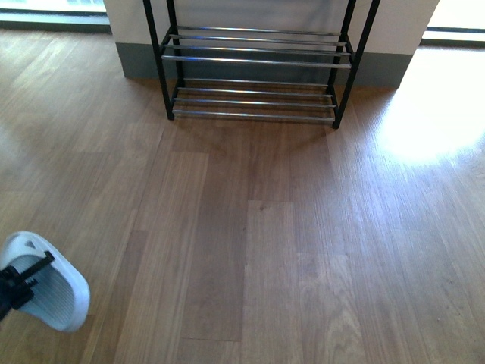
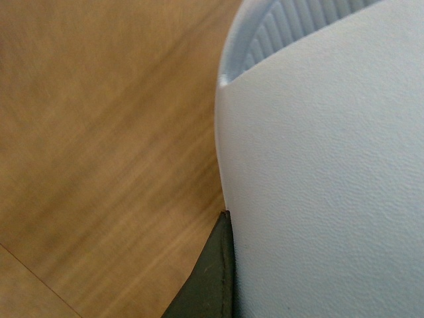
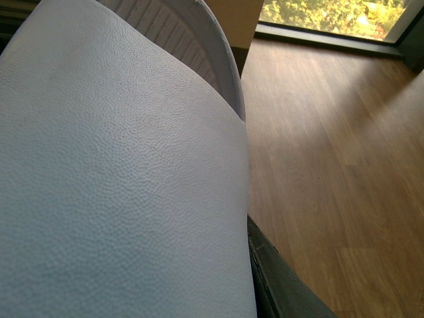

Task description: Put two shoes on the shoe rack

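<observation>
Shoe [image 1: 57, 296] clamped in left pincer [image 1: 25, 277], second shoe [image 3: 119, 185] clamped in right pincer [image 3: 278, 286]; one rack [image 1: 258, 58].

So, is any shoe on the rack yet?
No, the shoe rack's tiers in view carry nothing; a shoe hangs in the left pincer.

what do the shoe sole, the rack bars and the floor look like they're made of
Shoe sole: likely foam or rubber, matte white, judging by the pebbled skin and moulded ribs.
Rack bars: metal, seemingly chrome plated, given the bright mirror-like streaks.
Floor: wood or wood-look laminate with a satin finish. It shows plank seams, grain and soft glare.
</observation>
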Tool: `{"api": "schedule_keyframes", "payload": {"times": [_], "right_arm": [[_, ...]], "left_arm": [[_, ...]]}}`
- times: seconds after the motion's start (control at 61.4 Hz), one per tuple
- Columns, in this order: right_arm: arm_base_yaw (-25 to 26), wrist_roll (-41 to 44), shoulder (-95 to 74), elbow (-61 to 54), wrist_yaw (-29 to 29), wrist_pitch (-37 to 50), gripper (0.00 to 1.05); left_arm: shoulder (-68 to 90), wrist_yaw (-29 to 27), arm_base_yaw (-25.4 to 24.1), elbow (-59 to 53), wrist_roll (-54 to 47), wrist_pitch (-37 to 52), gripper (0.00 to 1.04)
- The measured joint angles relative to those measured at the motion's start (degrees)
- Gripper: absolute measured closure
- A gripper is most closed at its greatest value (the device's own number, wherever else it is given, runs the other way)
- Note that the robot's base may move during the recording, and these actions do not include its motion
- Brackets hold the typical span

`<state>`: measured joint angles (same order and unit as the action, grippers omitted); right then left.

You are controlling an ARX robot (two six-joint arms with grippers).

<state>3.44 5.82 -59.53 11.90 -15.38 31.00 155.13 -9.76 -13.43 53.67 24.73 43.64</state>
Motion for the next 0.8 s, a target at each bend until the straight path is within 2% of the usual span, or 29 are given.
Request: {"api": "schedule_keyframes", "payload": {"times": [0.13,0.342,0.423,0.586,0.798], "right_arm": [[0.0,0.0,0.0,0.0,0.0,0.0,1.03],[0.0,0.0,0.0,0.0,0.0,0.0,1.03],[0.0,0.0,0.0,0.0,0.0,0.0,1.03],[0.0,0.0,0.0,0.0,0.0,0.0,1.03],[0.0,0.0,0.0,0.0,0.0,0.0,1.03]], "left_arm": [[-9.5,1.2,-2.4,-7.2,-11.4,4.1,1.03],[-33.3,8.6,-4.9,-21.1,-32.3,4.6,1.03],[-42.7,9.9,-4.9,-25.1,-37.2,2.9,1.03],[-58.0,8.7,-4.9,-31.5,-44.3,0.5,1.03],[-80.0,8.5,-5.2,-37.1,-50.5,-8.4,1.03]]}}
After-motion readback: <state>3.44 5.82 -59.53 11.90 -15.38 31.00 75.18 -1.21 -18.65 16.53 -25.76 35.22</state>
